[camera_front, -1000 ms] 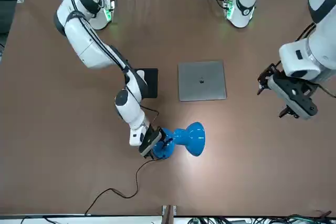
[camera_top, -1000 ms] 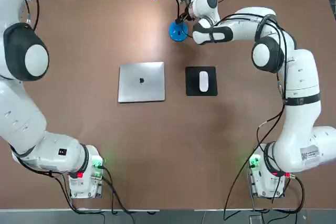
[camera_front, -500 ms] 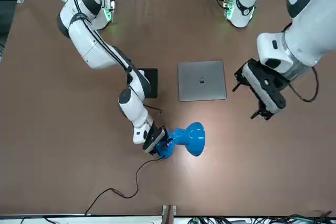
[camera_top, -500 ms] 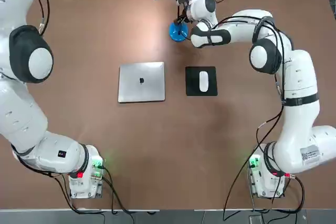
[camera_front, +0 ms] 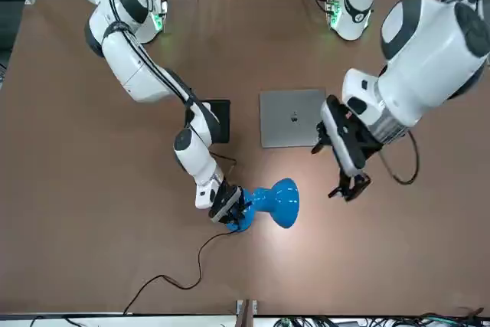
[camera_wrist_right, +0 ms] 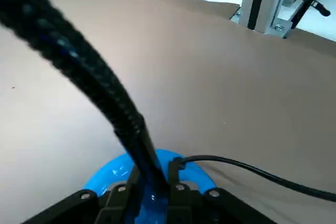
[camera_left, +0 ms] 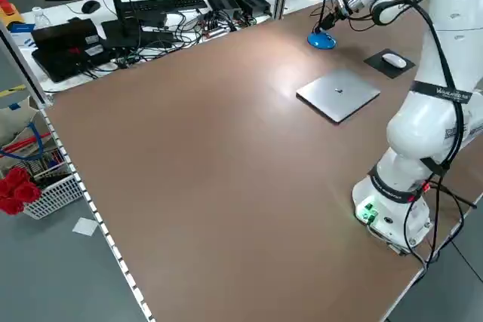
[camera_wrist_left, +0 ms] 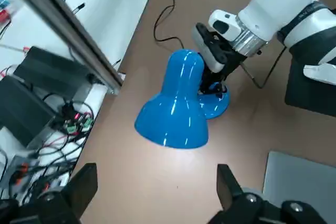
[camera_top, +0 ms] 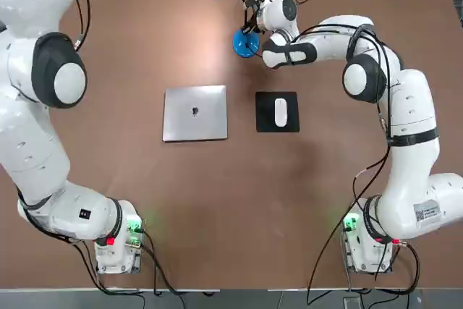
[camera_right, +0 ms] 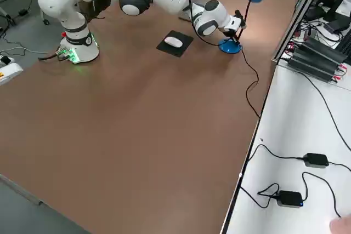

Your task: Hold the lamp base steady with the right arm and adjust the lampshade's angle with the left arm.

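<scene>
While our right gripper pinches the lamp base at its neck, our left gripper hangs wide apart, not yet touching the lampshade.

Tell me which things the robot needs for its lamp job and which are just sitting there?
Needed:
- lamp base, with the right gripper closed at the bottom of its neck
- lampshade
- left gripper, open, close by the shade

Just sitting there:
- closed laptop
- white mouse on its black pad
</scene>
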Controlling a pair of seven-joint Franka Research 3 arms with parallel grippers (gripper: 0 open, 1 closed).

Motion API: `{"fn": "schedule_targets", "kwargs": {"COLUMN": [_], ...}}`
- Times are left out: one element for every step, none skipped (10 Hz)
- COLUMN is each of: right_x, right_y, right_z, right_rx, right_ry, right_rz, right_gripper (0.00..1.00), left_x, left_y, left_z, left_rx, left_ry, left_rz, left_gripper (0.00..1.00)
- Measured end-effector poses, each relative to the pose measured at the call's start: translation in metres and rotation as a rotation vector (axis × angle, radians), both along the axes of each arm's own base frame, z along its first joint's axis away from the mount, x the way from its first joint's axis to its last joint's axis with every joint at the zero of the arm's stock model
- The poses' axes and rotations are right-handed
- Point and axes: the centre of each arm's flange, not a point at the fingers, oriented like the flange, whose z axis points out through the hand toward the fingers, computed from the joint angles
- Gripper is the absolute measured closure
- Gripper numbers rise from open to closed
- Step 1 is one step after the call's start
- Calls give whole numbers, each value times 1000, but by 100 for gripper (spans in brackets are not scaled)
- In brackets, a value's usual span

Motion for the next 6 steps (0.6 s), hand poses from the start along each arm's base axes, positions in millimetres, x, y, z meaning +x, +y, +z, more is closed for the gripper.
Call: {"fn": "schedule_targets", "kwargs": {"right_x": [1, 1, 0, 0, 0, 0], "right_y": [-2, -2, -1, -1, -1, -1], "right_z": [-1, -2, -2, -2, -2, -2], "right_rx": [-3, -2, -2, -2, -3, -4], "right_ry": [-3, -5, -6, -7, -8, -12], "right_rz": [-2, -3, -1, 0, 0, 1], "right_gripper": [79, 80, 82, 85, 85, 85], "left_x": [1, 1, 4, 10, 17, 22], "left_y": [-11, -24, -35, -43, -49, -55], "left_z": [-15, -29, -44, -57, -69, -77], "left_rx": [-5, -13, -34, -54, -69, -77], "left_ry": [10, 23, 30, 27, 19, 5], "left_rz": [-40, -75, -101, -126, -158, -192], "left_gripper": [0, 0, 0, 0, 0, 0]}}
